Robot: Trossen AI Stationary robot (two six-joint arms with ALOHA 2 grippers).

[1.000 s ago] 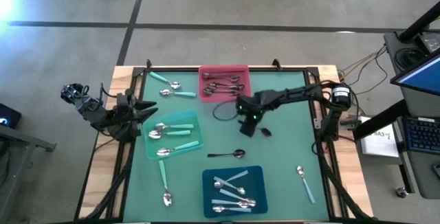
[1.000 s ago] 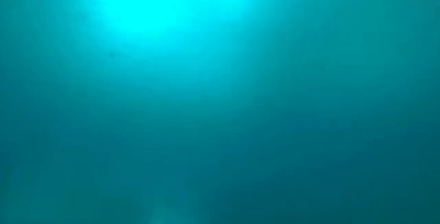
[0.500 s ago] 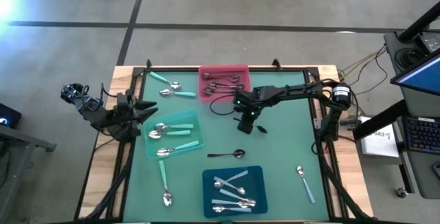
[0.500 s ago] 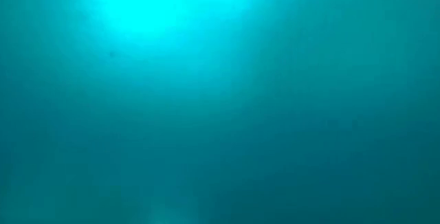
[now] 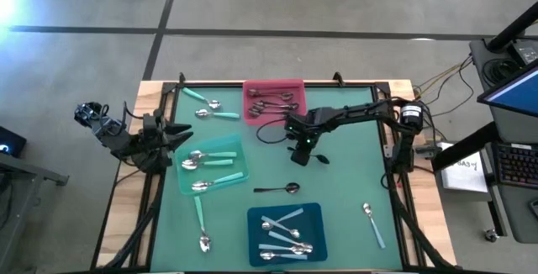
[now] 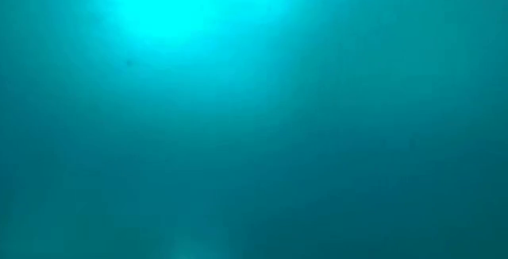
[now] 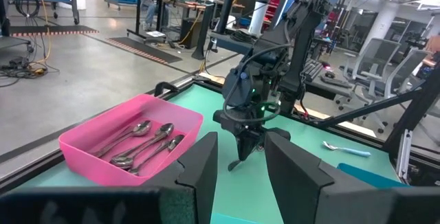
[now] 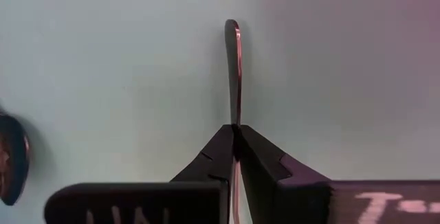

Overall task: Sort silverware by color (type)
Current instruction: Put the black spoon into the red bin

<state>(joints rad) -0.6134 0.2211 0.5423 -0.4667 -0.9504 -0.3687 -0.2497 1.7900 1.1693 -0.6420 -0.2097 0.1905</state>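
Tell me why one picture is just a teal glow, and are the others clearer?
Low view: only a teal haze with a bright patch near its top, nothing recognisable. High view: evenly lit, with white glare at its upper left corner. Right wrist view: the right gripper and its spoon handle are sharp; a dark shape at the edge is blurred.

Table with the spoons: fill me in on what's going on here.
A two-armed robot is sorting spoons into trays. The right gripper is shut on a plain metal spoon, just beside the pink tray, which already holds metal spoons. The left gripper waits at the table's left edge, by the green tray. A few spoons lie loose on the mat.
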